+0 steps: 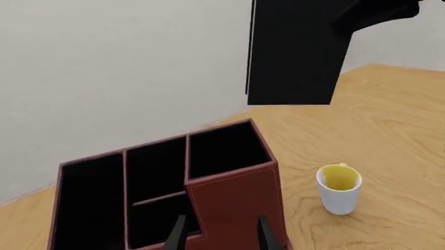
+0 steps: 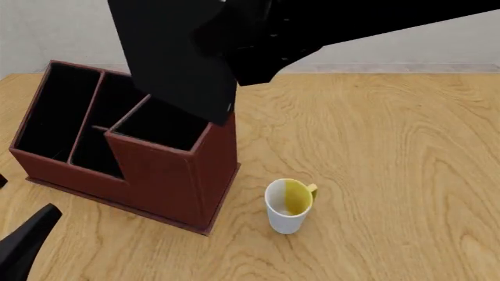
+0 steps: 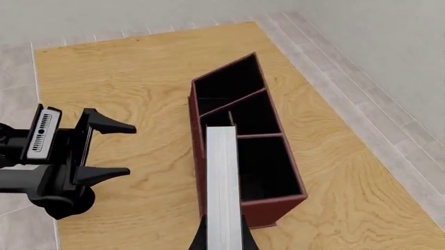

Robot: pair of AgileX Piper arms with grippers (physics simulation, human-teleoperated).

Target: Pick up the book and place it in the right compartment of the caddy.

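Observation:
My right gripper is shut on the black book, holding it in the air with its white page edge facing the right wrist camera. In the front view the book hangs tilted over the dark red-brown caddy, its lower corner just above the right compartment. The left wrist view shows the book clearly above the caddy, not inside the right compartment. My left gripper is open and empty, near the caddy's front side.
A white mug with a yellow inside stands on the wooden table just right of the caddy. The right arm crosses the top of the front view. A pale wall runs along the table's far edge.

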